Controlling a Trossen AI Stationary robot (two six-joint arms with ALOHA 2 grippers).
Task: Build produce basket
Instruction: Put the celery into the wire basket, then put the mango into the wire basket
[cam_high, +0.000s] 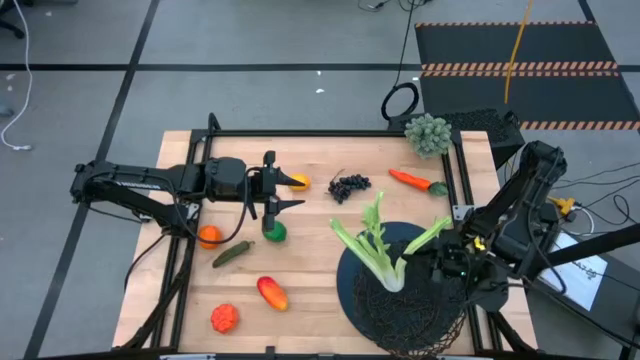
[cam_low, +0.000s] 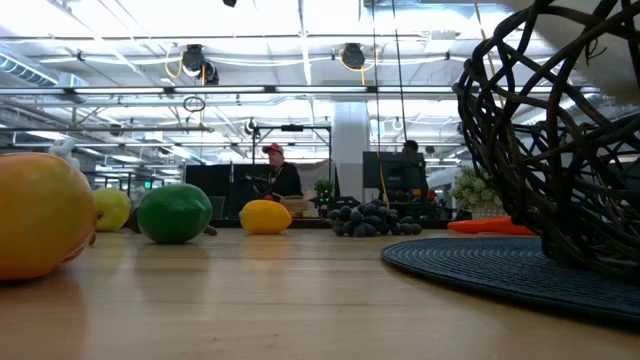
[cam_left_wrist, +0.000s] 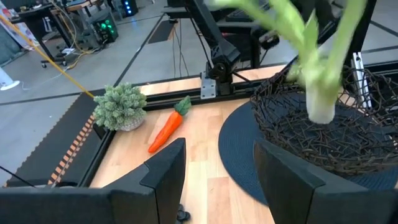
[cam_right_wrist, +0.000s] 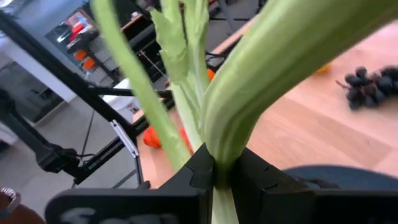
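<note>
The celery (cam_high: 385, 245), green stalks with a white base, hangs base-down over the black wire basket (cam_high: 400, 312) at the table's near right. My right gripper (cam_high: 445, 258) is shut on it. In the left wrist view its white base (cam_left_wrist: 320, 107) shows above the basket's mesh (cam_left_wrist: 292, 134). My left gripper (cam_high: 270, 200) is open, hovering between the lemon (cam_high: 297, 182) and the lime (cam_high: 274, 232). Grapes (cam_high: 349, 186), carrot (cam_high: 415, 181), orange (cam_high: 208, 236), pickle (cam_high: 232, 253) and mango (cam_high: 272, 292) lie on the table. My right gripper pinches one green stalk (cam_right_wrist: 231, 140) of the celery between its two fingers (cam_right_wrist: 199, 171), coming from the table's right side. The fingers lie across the stalk. The bunch is tilted, white base (cam_high: 392, 278) lowest, over the basket; whether it touches the mesh I cannot tell.
The basket stands on a dark round mat (cam_low: 480, 262). A grey-green bumpy clump (cam_high: 428, 133) sits at the far right corner beside the carrot. A red-orange bumpy fruit (cam_high: 225, 318) lies near the front edge. A black frame (cam_high: 330, 133) borders the table. A person (cam_low: 275, 175) sits far behind.
</note>
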